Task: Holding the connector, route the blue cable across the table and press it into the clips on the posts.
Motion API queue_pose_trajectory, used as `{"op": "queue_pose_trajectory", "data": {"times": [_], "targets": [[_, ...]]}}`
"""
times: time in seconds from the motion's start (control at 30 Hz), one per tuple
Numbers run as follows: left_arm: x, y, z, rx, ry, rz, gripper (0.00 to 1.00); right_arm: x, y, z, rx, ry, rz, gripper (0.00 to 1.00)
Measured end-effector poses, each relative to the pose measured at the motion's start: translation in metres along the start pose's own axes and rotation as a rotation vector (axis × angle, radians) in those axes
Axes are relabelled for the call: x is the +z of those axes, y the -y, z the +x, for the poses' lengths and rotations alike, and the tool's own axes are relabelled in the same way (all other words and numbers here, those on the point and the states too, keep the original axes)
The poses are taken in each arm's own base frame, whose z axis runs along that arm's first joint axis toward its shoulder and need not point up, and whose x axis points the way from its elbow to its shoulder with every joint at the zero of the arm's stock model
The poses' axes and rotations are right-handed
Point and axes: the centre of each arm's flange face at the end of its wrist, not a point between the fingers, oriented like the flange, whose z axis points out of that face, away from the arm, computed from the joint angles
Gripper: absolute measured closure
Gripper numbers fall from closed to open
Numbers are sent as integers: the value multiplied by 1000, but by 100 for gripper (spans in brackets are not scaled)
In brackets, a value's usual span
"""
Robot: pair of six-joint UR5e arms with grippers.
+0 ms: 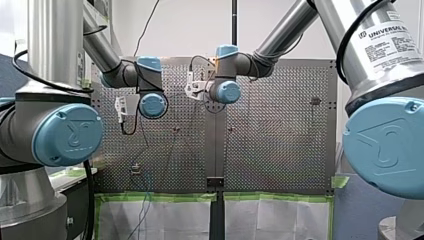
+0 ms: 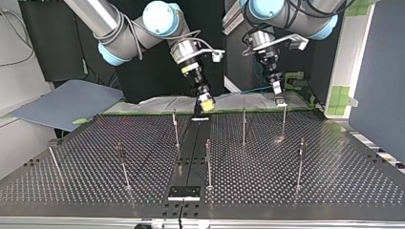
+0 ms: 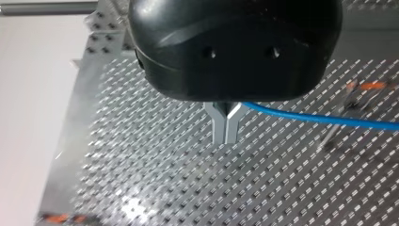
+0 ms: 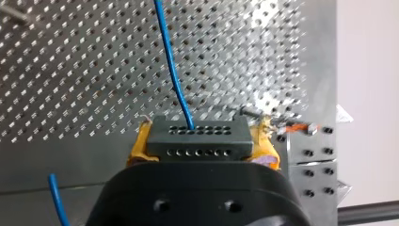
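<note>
In the right wrist view my right gripper (image 4: 200, 150) has its yellow pads shut on a dark grey connector (image 4: 197, 139). The blue cable (image 4: 171, 66) leaves the connector and runs ahead over the perforated table. In the top view that gripper (image 2: 206, 101) hangs at the table's far edge, near the middle. My left gripper (image 2: 277, 88) is to its right, just above a clip (image 2: 281, 101) on a thin post (image 2: 283, 119). In the left wrist view its metal fingers (image 3: 226, 129) are shut, and the blue cable (image 3: 320, 117) leads off sideways from between them.
Several thin posts stand on the table (image 2: 334, 167), among them ones at mid-table (image 2: 208, 162), to the right (image 2: 300, 162) and to the left (image 2: 122, 164). A black plate (image 2: 184, 192) lies at the near edge. White cloth (image 2: 157, 102) edged with green tape lies behind the table.
</note>
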Motion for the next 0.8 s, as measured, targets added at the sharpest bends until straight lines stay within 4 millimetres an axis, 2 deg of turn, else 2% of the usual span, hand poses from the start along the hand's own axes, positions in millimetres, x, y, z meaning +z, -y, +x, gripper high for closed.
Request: {"op": "queue_pose_trajectory", "data": {"times": [0.33, 0.5, 0.8], "targets": [[23, -9, -50, -34, 55, -48, 100, 22, 9, 31, 21, -39, 14, 99], [34, -6, -78, -60, 95, -36, 100, 30, 13, 34, 25, -38, 19, 99], [51, -6, -89, -68, 118, -24, 100, 45, 27, 36, 27, -15, 48, 99]]}}
